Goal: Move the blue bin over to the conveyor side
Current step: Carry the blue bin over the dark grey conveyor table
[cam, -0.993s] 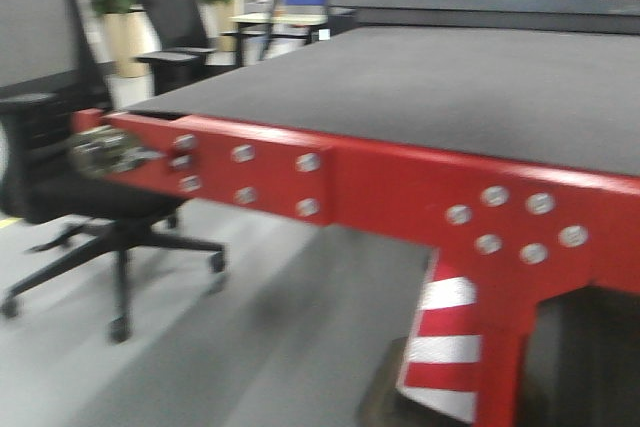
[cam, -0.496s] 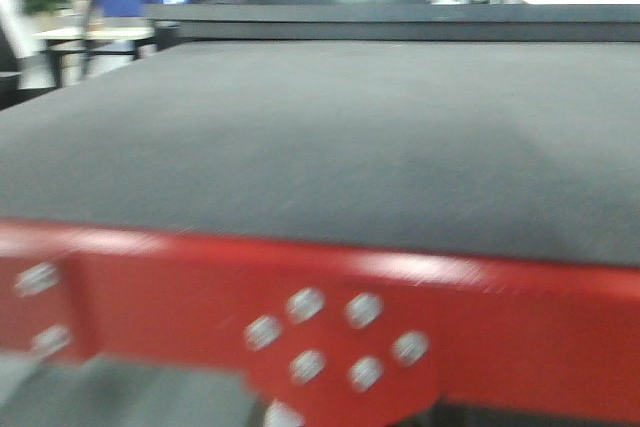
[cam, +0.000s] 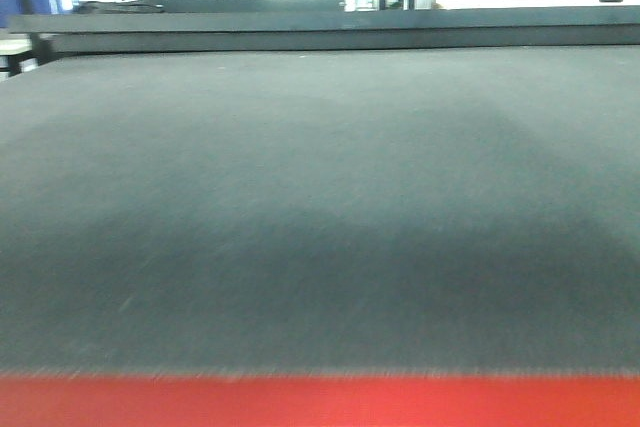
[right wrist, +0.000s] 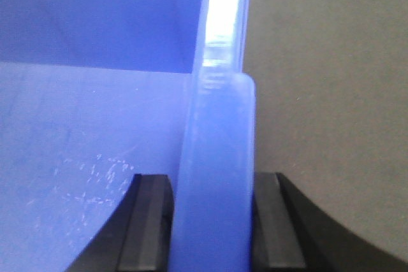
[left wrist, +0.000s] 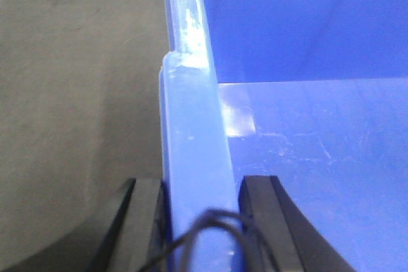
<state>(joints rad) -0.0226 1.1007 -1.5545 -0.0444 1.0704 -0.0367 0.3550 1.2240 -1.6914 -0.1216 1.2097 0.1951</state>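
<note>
Blue plastic fills both wrist views: you have the blue bin (left wrist: 306, 42) gripped by its two side walls. Your left gripper (left wrist: 203, 205) is clamped on the thick rim of one wall, one black finger inside and one outside; your right gripper (right wrist: 213, 211) pinches the other wall's rim the same way. Outside each wall lies the conveyor (cam: 320, 197), its dark grey belt filling the front view above a red frame edge (cam: 320, 402). Whether the bin rests on the belt, you cannot tell
</note>
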